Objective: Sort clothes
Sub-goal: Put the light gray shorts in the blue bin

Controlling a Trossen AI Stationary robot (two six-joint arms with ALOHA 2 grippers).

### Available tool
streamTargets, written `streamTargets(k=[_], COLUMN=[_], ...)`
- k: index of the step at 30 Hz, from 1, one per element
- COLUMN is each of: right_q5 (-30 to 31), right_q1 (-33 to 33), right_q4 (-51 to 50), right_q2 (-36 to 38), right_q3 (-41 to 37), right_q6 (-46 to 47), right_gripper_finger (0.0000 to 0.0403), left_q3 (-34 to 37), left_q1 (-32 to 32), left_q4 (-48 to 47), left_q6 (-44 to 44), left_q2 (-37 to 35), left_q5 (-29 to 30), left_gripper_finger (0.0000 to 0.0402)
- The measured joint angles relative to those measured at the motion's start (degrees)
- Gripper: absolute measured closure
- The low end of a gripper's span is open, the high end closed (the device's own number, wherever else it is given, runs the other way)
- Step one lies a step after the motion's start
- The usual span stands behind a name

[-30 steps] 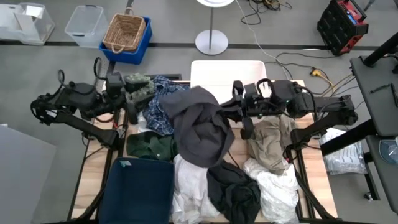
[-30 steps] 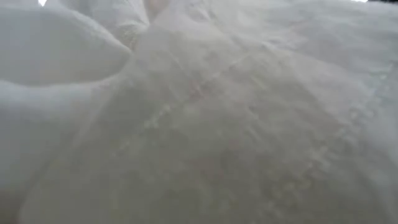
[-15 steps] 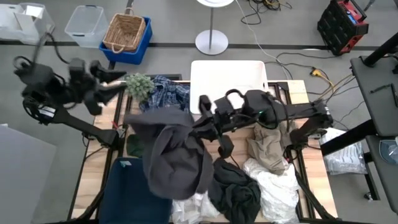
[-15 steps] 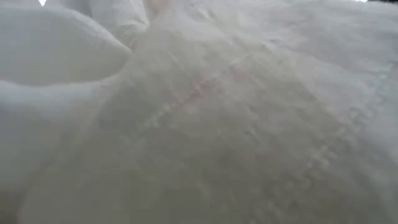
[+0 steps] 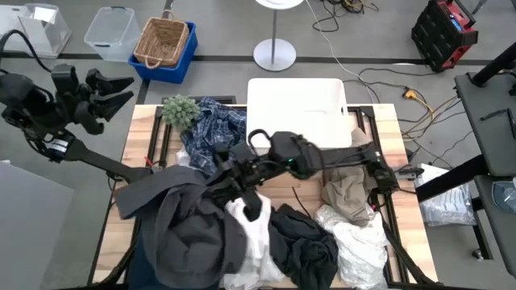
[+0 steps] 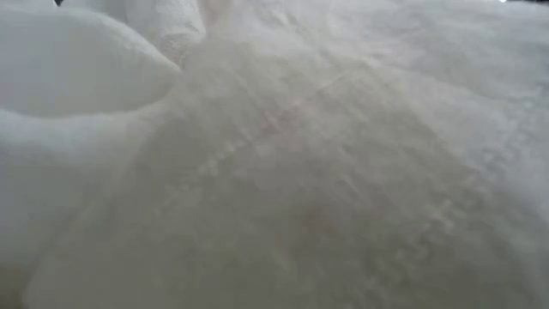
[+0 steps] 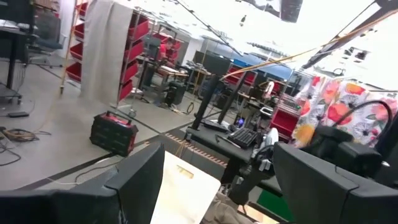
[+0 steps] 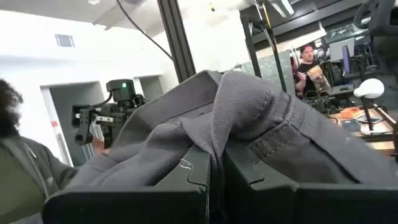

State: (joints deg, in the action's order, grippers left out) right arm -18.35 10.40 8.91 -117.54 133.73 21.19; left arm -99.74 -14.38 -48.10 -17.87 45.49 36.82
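The large dark grey fabric garment now sprawls over the table's near left corner, dragged there from mid-table, so it looks nearly sorted. The right gripper reaches across the wooden table, pinched tight on that cloth. The left gripper, spread wide and empty, has swung past the far left edge, leaving room.

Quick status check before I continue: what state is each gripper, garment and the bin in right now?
right gripper: shut on dark grey garment
dark grey garment: held, draped over the table's left side
left gripper: open, empty, off the table's left edge
white bin: empty
khaki garment: crumpled on table
plaid garment: crumpled beside the plant
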Motion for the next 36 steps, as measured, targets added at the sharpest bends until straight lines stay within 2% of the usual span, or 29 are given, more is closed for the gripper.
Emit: streamTargets(k=[12,19,25,32,36], right_q5=[1.04,3.36,3.35,3.64,3.55], right_q1=[-0.29,0.08,0.12,0.31,0.7], right_q4=[13.05,14.12,10.08,-1.19,-3.89], right_q2=[-9.97,-13.83,-16.06,-16.09,-16.09], right_q3=[1.31,1.31,1.24,1.26,1.26], right_q6=[9.69,15.73,20.06,19.14,17.7], right_gripper_finger=[0.039,0.039,0.039,0.039,0.039], left_q3=[0.33,0.37,0.37,0.37,0.39], left_q1=[-0.05,-0.05,-0.04,-0.05,-0.05], left_q4=[0.22,0.13,0.01,-0.08,-1.34], left_q6=[-0.83,-0.72,-0.72,-0.7,-0.86], left_q2=[0.21,-0.18,-0.71,-0.91,-0.91], left_q5=[0.09,0.0,-0.25,-0.3,-0.37], left_gripper_finger=[0.0125,0.0125,0.0125,0.0125,0.0125])
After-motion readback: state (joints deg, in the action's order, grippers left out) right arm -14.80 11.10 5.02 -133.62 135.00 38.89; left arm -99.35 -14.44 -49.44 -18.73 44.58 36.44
